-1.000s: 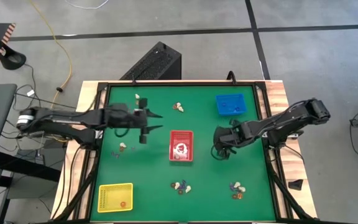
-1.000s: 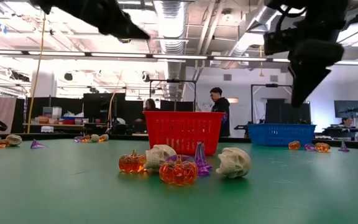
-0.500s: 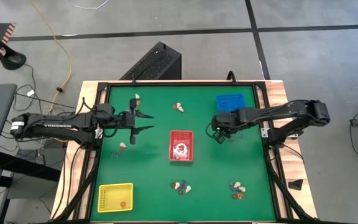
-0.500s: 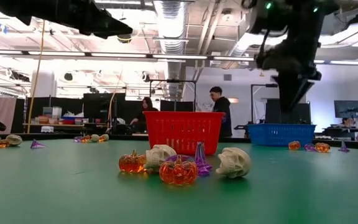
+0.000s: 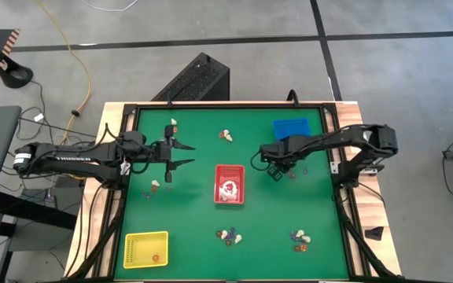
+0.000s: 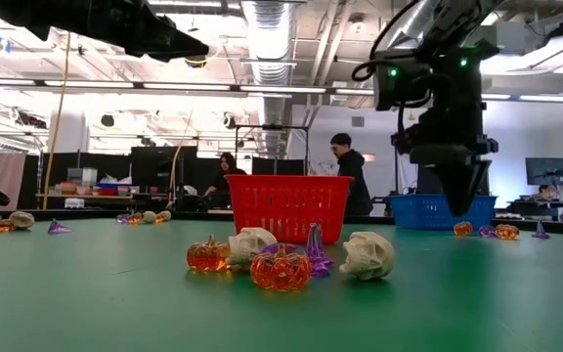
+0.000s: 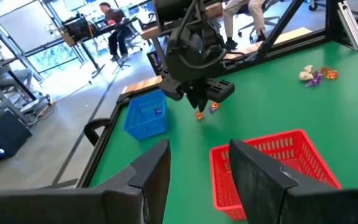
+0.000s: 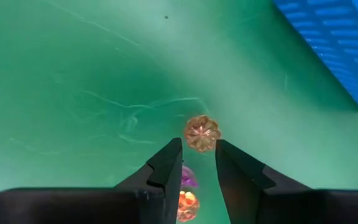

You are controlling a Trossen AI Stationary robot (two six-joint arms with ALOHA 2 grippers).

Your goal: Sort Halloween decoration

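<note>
The right wrist view alone shows what sits under the right gripper (image 8: pixel 192 163): an orange pumpkin trinket (image 8: pixel 202 132) on the green table mat (image 8: pixel 73 93) just ahead of the fingertips and in line with the gap between them, with a purple trinket (image 8: pixel 188 177) and a second orange pumpkin (image 8: pixel 186 202) showing through the gap, nearer the wrist. The fingers stand slightly parted and hold nothing. A corner of the blue tray (image 8: pixel 334 50) lies off to one side of the claw.

From above, the right gripper (image 5: pixel 276 170) hangs between the red tray (image 5: pixel 229 184) and the blue tray (image 5: pixel 292 130); the trinkets beneath it are barely specks there. The high view does show the other clusters, well apart from this claw: one near the far edge (image 5: pixel 226 135), two near the front edge (image 5: pixel 228 235) (image 5: pixel 300 240), and the yellow tray (image 5: pixel 145 250) at the front left corner.

The left gripper (image 5: pixel 185 154) hovers left of the red tray, fingers partly open and empty. A small cluster (image 5: pixel 156 185) lies just in front of it, toward the table's left front.

The low view shows the front cluster close up: two orange pumpkins (image 6: pixel 280 268), two cream skulls (image 6: pixel 368 255) and a purple piece (image 6: pixel 316 249), with people standing in the room behind.
</note>
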